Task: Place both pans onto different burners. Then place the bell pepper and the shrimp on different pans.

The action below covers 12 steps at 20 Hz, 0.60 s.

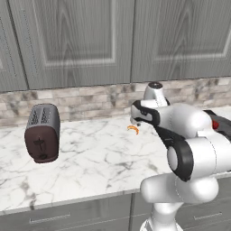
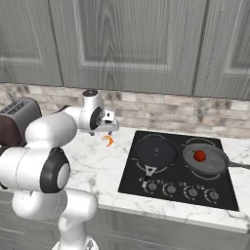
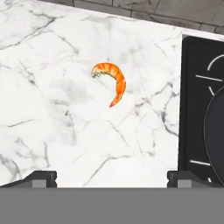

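Observation:
The orange curved shrimp (image 3: 111, 81) lies on the white marble counter, left of the cooktop (image 2: 131, 181); it also shows as shrimp (image 2: 108, 141) and shrimp (image 1: 132, 129). My gripper (image 3: 112, 178) hangs open above it, pointing down, with nothing between its fingers, and shows as gripper (image 2: 110, 129) in the right base view. The black pan (image 2: 156, 151) sits on a left burner. The dark grey pan (image 2: 211, 162) sits on a burner to its right, with the red bell pepper (image 2: 199, 156) inside it.
A dark toaster (image 1: 43, 133) stands on the counter at the far left. A row of knobs (image 2: 180, 189) runs along the cooktop's front. The stone backsplash and grey cabinets rise behind the counter. The black pan's rim (image 3: 215, 131) shows at the hand view's right edge.

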{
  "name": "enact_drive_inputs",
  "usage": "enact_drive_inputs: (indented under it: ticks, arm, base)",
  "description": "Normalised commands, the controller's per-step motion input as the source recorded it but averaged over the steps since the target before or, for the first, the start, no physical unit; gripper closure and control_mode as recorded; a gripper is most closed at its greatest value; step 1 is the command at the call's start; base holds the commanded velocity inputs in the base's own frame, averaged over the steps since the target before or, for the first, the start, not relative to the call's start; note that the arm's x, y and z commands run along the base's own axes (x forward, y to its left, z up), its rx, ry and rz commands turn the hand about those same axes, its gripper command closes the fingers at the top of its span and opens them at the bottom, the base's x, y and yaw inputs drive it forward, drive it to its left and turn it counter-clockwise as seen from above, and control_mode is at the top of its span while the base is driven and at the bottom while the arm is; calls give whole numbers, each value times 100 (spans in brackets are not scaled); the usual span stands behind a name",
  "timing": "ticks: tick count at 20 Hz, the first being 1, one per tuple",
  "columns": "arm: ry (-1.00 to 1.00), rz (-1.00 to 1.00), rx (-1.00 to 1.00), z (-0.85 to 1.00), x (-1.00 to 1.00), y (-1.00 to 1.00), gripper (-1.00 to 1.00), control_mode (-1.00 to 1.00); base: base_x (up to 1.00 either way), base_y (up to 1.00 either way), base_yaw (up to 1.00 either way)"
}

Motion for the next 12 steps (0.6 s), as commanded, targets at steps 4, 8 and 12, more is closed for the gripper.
enact_drive_inputs:
  ticks: [4,8,12]
  arm:
    - [0,0,0,-21,15,0,-100,-100]
    - [0,0,0,-22,15,0,-100,-100]
    - [0,0,0,-25,18,0,-100,-100]
  base:
    - [0,0,0]
    - [0,0,0]
    - [0,0,0]
